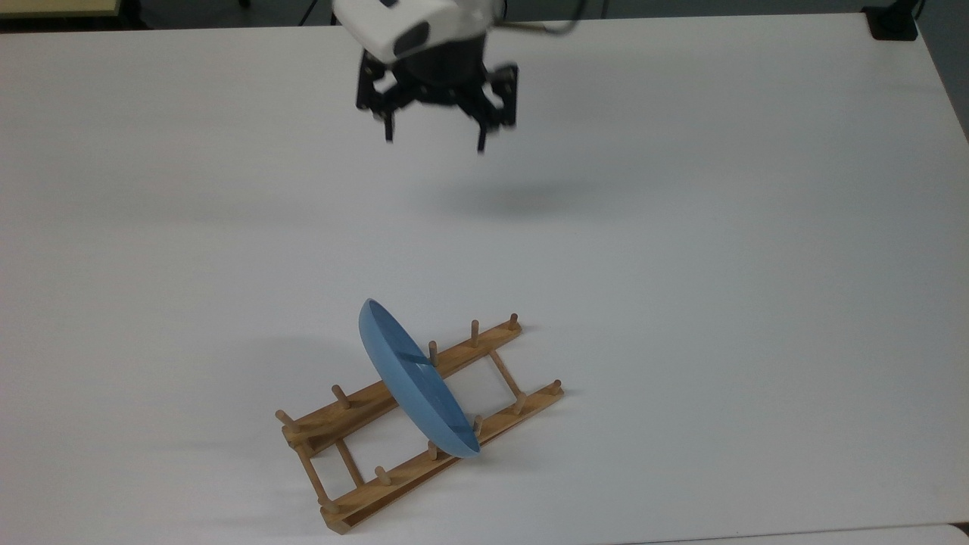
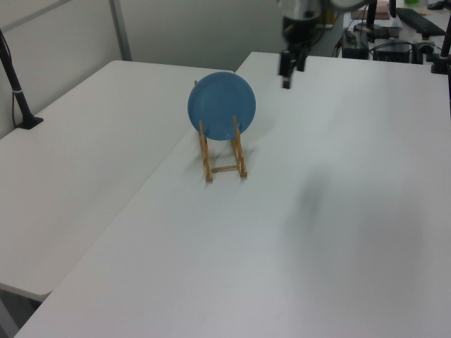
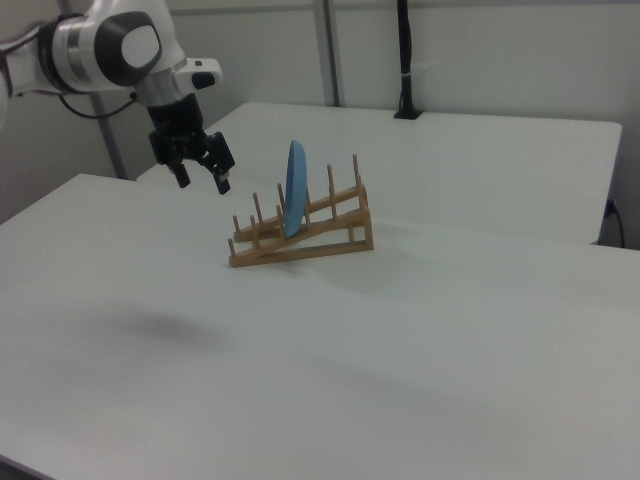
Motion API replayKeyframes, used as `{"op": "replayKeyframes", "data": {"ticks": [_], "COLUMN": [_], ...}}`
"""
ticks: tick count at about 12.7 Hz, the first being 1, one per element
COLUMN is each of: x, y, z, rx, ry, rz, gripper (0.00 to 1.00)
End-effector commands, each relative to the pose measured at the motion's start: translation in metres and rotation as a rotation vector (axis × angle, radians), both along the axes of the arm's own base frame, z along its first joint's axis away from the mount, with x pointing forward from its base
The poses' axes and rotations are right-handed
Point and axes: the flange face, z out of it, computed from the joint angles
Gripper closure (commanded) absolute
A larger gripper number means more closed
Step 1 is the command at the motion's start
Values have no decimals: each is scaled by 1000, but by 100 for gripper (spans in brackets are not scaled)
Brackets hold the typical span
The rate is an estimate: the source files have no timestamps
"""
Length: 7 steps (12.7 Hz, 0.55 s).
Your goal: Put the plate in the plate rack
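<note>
The plate [image 1: 415, 385] stands on edge in the plate rack [image 1: 424, 422], slotted between pegs near the rack's middle and leaning a little toward the top view's left; in the right view it [image 3: 294, 187] reads as a thin, nearly upright blue sliver among the pegs of the rack [image 3: 302, 230], and in the left view its round face [image 2: 221, 105] turns toward the camera above the two rails [image 2: 223, 154]; the claw [image 1: 435, 140] hangs in the air well apart from both, up near the top view's upper edge, its fingers spread wide and holding nothing; in the left view it [image 2: 288, 70] seems somewhat blurred; the white tabletop [image 1: 719, 265] carries the rack.
</note>
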Motion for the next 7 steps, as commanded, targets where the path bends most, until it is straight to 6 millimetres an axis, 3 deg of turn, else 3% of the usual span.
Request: {"op": "replayKeyframes", "data": {"ticks": [1,4,7], "x": [-60,-79,-80], "y": [-43,-77,-80], "z": [21,38,46], "rx": [56,115,115], "ry": [72,113,102], "rz": [139,58,43], "gripper": [0,0,0]}}
